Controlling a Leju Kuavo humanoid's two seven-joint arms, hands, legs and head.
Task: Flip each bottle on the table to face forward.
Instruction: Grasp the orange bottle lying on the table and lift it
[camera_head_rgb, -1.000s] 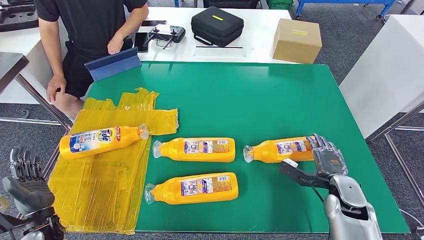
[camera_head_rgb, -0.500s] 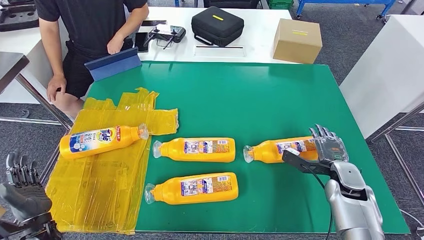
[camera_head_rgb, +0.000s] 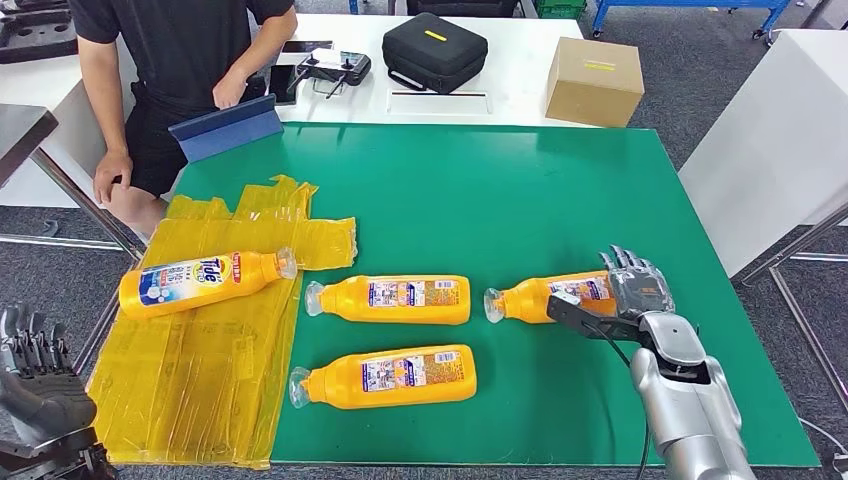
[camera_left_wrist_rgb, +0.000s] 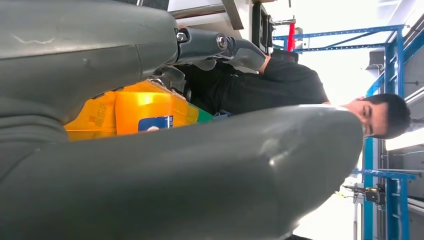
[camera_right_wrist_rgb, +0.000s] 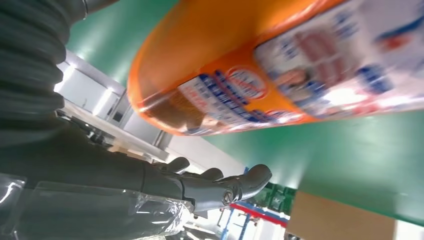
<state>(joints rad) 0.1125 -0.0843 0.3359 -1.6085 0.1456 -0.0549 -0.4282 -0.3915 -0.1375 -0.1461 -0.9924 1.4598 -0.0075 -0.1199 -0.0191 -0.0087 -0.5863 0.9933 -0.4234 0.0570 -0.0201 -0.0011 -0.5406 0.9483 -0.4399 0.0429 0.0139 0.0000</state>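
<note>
Left hand (camera_head_rgb: 40, 385) low off the table's near left corner, fingers apart, holding nothing. On the green table (camera_head_rgb: 500, 190), a front bottle (camera_head_rgb: 385, 376) lies flat, a middle bottle (camera_head_rgb: 392, 299) behind it. Right hand (camera_head_rgb: 625, 295) at the right bottle (camera_head_rgb: 545, 298), thumb in front, fingers spread behind its base; grip hard to tell. Tide bottle (camera_head_rgb: 200, 281) lies on yellow plastic sheet (camera_head_rgb: 190, 380). Beyond, a person (camera_head_rgb: 170, 60), black case (camera_head_rgb: 434, 50), cardboard box (camera_head_rgb: 594, 80).

Head camera looks down on the green table (camera_head_rgb: 560, 200) — wrist cameras sit close.
</note>
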